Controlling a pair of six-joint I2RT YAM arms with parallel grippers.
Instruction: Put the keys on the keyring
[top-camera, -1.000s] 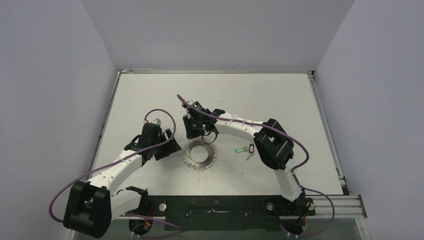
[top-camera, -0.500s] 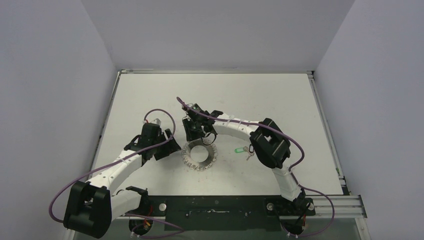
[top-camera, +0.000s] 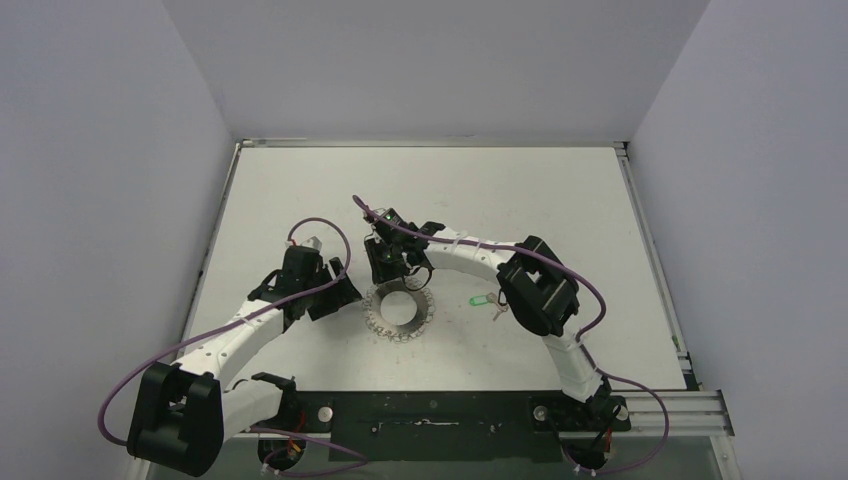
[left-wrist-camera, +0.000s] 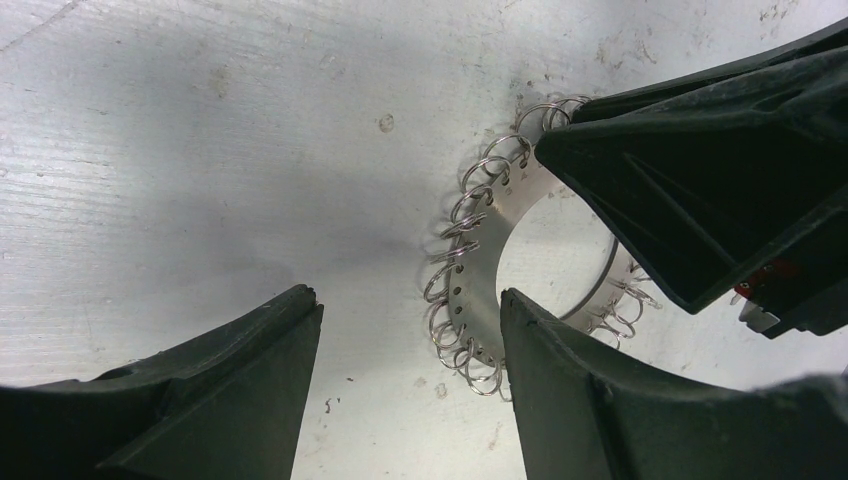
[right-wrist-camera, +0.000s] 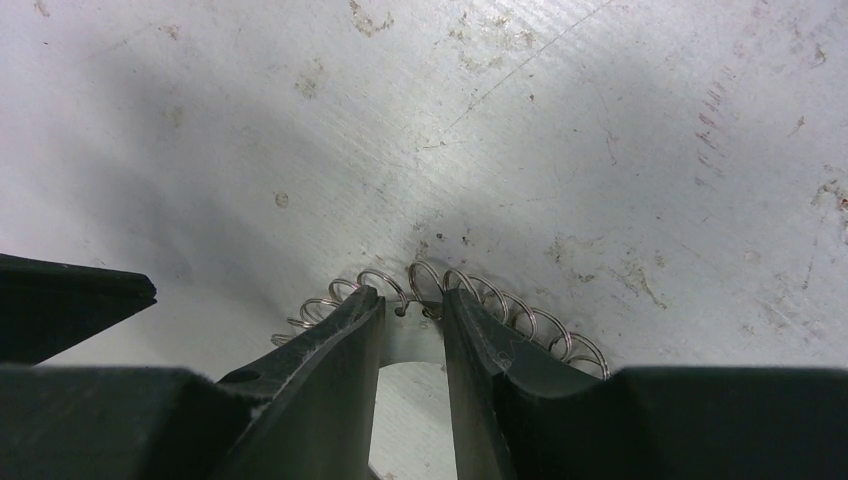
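Left gripper (top-camera: 338, 290): hung released, jaws wide, with only bare table (top-camera: 450, 200) and the fringe of wire loops between the fingers; held nothing.

Keyring (top-camera: 415, 322): lay flat just to the right of that gripper, nearest loops beside its right-hand finger, touching or not impossible to tell.

Right gripper (top-camera: 395, 272): stood over the far rim of the keyring, fingers drawn narrow and set side by side on the rim, with a strip of the metal band and one small loop showing in the gap. Could not tell whether clenched on that loop or merely placed either side of it.

Keys (top-camera: 488, 301): lay loose well to the right of the right gripper, beside the bulky joint of the right arm (top-camera: 535, 295), green tag toward the ring; touched by neither gripper.

Judged as an early step: readying the ring, probably singling out one loop, with no key yet fetched or threaded. Seemed to call next for a firm hold on a single loop without dragging the whole ring, then for the free left gripper to steady the ring or fetch the keys, to work the key's hole onto the wire. Needed fine aim among closely crowded loops.
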